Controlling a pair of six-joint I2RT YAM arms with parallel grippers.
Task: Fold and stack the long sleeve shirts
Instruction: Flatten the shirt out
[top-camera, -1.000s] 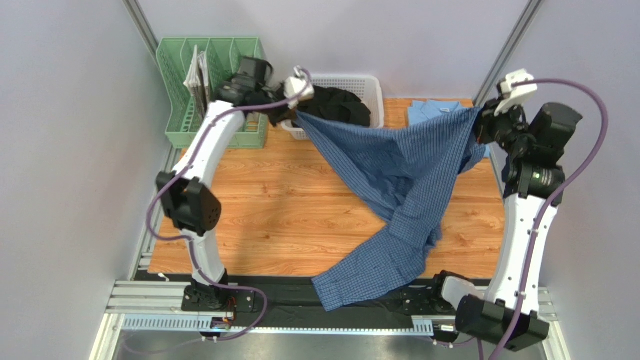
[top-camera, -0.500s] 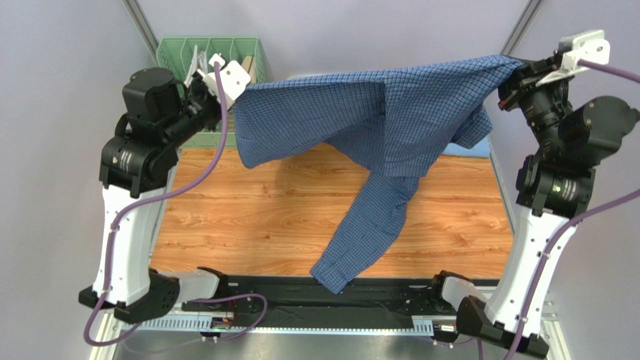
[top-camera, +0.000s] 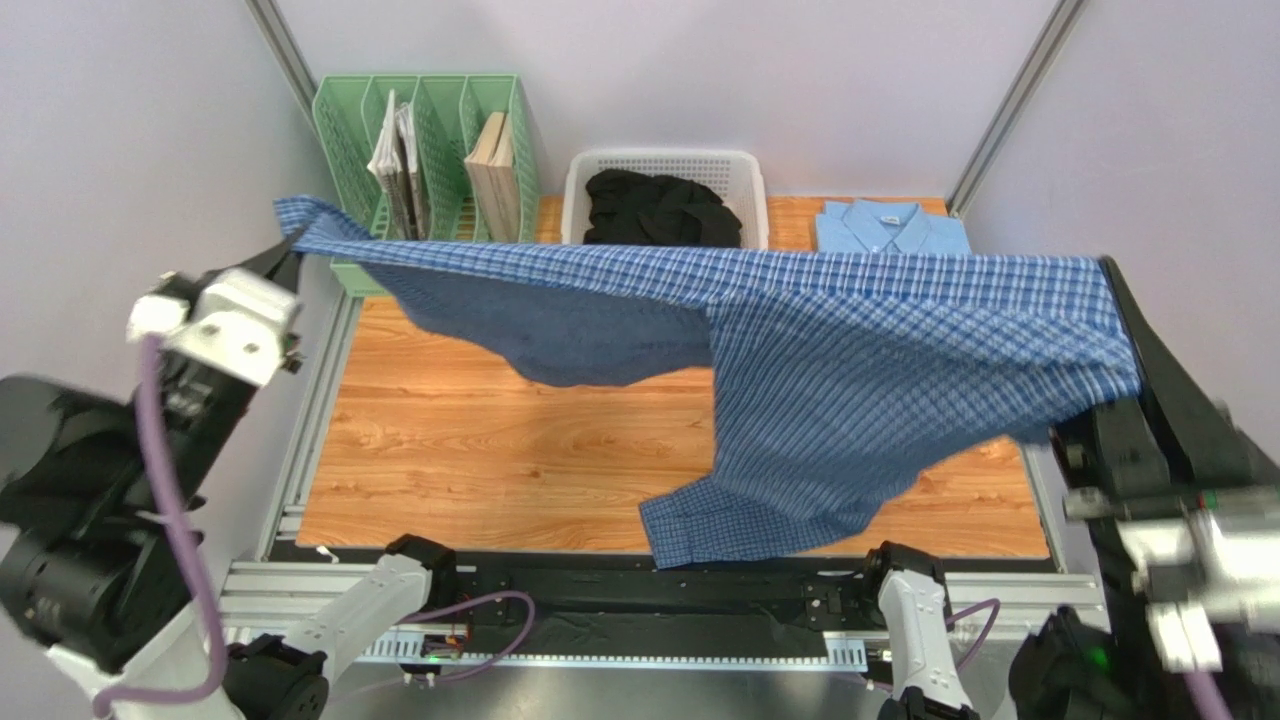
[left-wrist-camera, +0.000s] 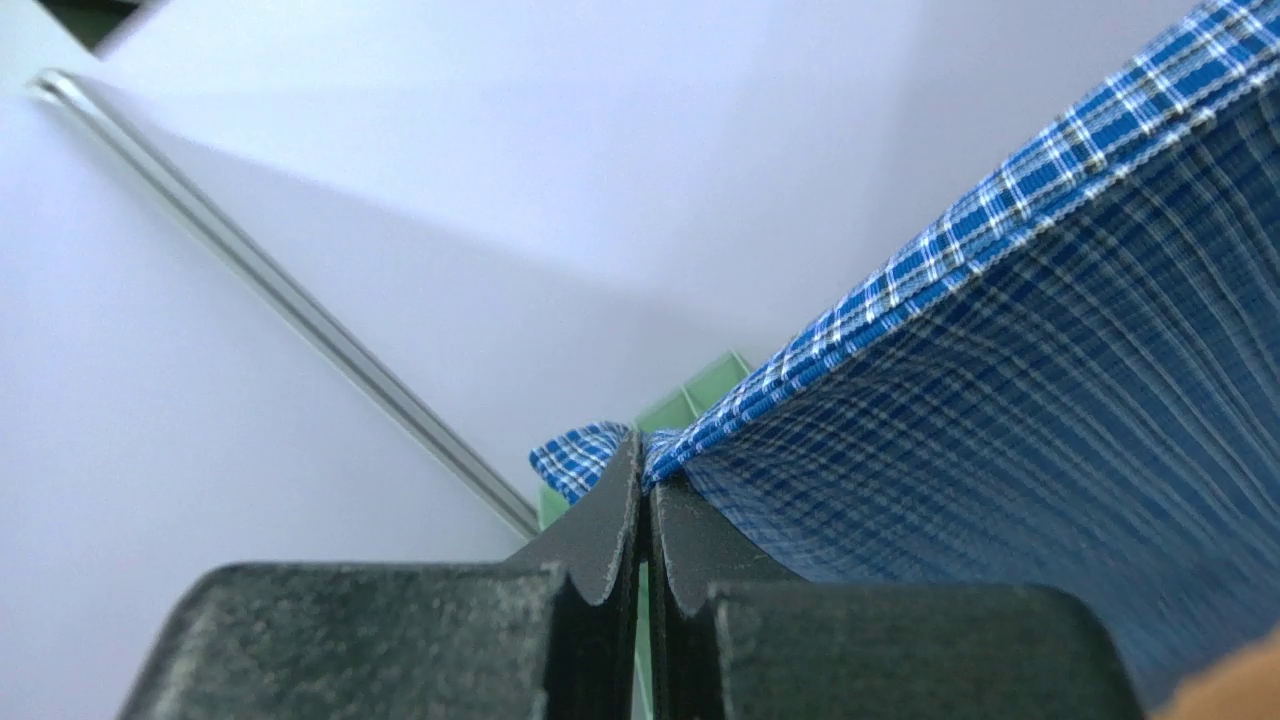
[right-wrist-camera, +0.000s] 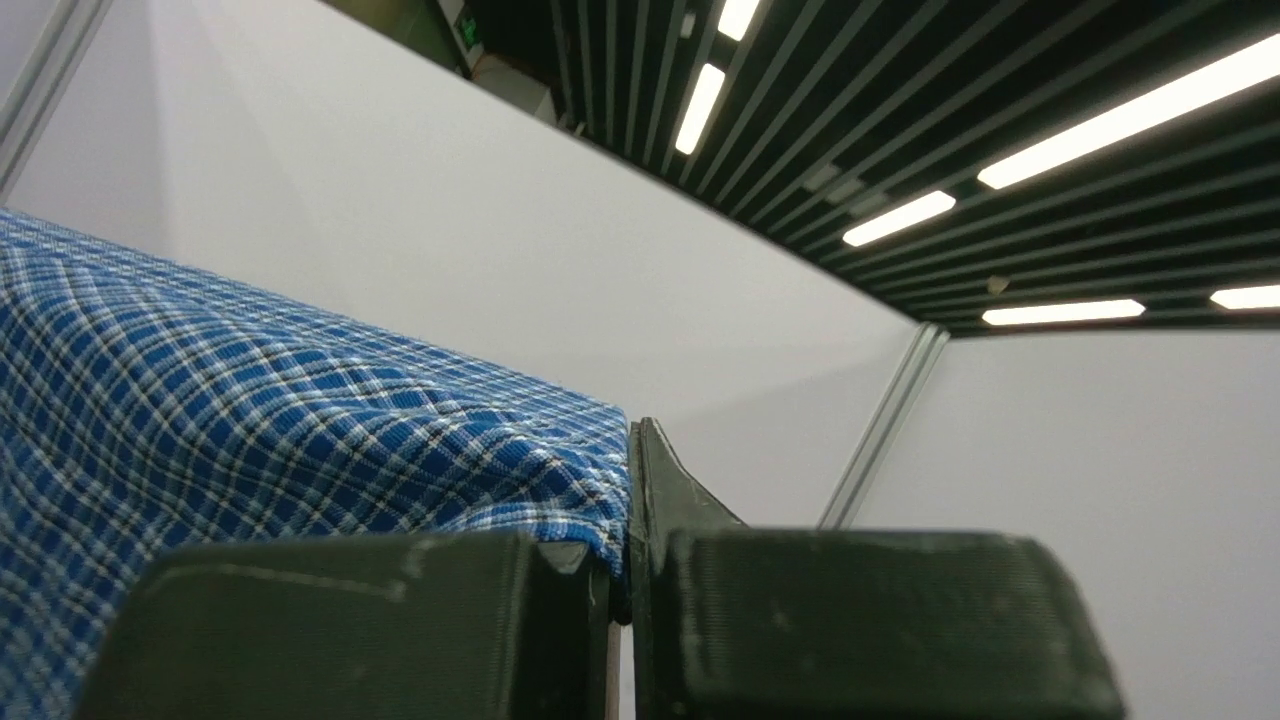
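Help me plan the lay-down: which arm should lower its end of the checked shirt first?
Probably right: most of the checked shirt hangs near the right tool, over the table; the left tool pinches a corner beside the green rack.

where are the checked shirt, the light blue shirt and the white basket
checked shirt (top-camera: 902, 375), top external view, middle of the stretched body
light blue shirt (top-camera: 869, 233), top external view, folded front beside collar
white basket (top-camera: 669, 155), top external view, far rim

The stretched checked shirt (top-camera: 842, 345) spans the bench (top-camera: 451, 450), its hanging part seemingly reaching the near edge. Bare wood lies open at left-centre beneath it; a green rack (top-camera: 428, 120), white basket (top-camera: 669, 162) and light blue shirt (top-camera: 890, 228) block the back.
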